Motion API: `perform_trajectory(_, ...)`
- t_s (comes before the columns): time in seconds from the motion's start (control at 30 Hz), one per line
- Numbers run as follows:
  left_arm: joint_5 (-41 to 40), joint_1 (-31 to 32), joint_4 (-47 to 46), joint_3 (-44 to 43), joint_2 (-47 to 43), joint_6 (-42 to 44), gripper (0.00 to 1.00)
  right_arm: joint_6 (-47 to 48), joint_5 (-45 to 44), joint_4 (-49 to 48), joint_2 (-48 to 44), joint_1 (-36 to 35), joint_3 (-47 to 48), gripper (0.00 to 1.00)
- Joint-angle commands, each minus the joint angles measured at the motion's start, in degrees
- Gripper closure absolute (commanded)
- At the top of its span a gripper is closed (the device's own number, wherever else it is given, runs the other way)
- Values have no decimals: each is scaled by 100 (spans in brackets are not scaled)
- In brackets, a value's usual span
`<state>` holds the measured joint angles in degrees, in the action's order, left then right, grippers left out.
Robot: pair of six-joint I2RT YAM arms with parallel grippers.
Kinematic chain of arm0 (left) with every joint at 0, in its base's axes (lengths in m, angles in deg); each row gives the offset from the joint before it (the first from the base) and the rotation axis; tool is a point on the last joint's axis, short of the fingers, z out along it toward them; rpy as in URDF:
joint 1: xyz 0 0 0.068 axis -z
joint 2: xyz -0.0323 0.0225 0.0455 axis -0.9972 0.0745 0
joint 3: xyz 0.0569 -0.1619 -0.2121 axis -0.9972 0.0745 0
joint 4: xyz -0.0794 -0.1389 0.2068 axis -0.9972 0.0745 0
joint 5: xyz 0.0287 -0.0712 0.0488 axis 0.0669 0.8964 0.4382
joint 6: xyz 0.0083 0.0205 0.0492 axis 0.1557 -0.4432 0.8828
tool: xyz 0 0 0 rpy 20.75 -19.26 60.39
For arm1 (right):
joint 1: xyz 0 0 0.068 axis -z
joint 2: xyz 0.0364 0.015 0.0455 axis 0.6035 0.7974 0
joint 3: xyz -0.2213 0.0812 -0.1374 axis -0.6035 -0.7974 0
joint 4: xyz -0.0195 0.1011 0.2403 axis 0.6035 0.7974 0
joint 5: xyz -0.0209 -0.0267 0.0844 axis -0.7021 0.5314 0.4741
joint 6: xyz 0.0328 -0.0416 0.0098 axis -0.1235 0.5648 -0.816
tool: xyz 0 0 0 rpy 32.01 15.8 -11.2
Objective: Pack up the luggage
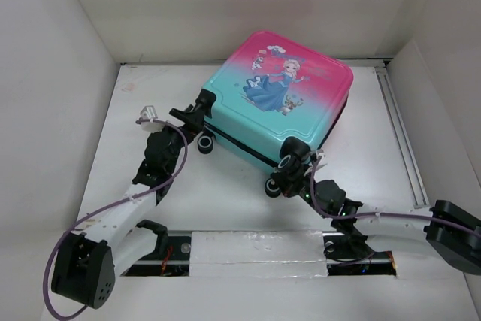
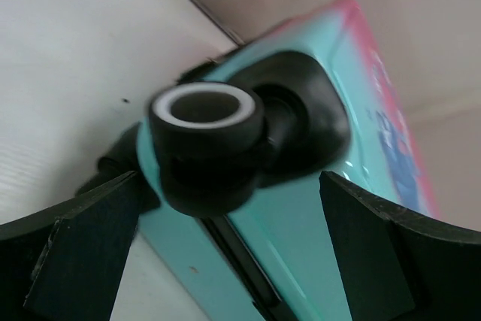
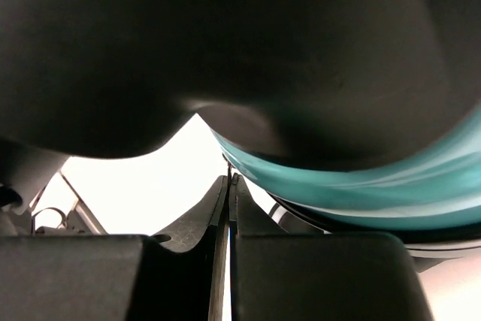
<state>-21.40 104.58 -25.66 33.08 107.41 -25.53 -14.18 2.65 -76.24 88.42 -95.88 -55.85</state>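
Note:
The luggage lies closed on the white table, princess print up, pink at the far side and teal at the near side. Its black wheels face my arms. My left gripper is open around the left wheel without touching it. In the left wrist view that wheel sits between and beyond the fingers, over the teal shell and dark zipper seam. My right gripper is at the right wheels. Its jaws are shut, with a thin dark sliver like a zipper pull pinched at the tips.
White walls close in the table on the left, back and right. A metal rail runs along the table's right side. A white strip lies between the arm bases at the near edge.

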Motion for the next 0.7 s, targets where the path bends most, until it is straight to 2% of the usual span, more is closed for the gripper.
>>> perform_trajectory(0.0,861,31,-969,13,-16,131,0,21,501,-765,68,-21,350,100)
perform_trajectory(0.13,984,31,-819,-102,150,430,2,74,571,-765,192,-21,464,100)
perform_trajectory(0.27,599,31,-591,-216,151,491,3,74,693,-897,315,-21,464,100)
perform_trajectory(0.43,466,31,-731,-392,449,491,22,74,694,-949,315,-21,464,100)
perform_trajectory(0.53,466,31,-731,-523,520,491,26,74,694,-879,253,-21,464,100)
perform_trajectory(0.67,264,31,-889,-524,625,386,26,74,694,-678,16,-21,402,100)
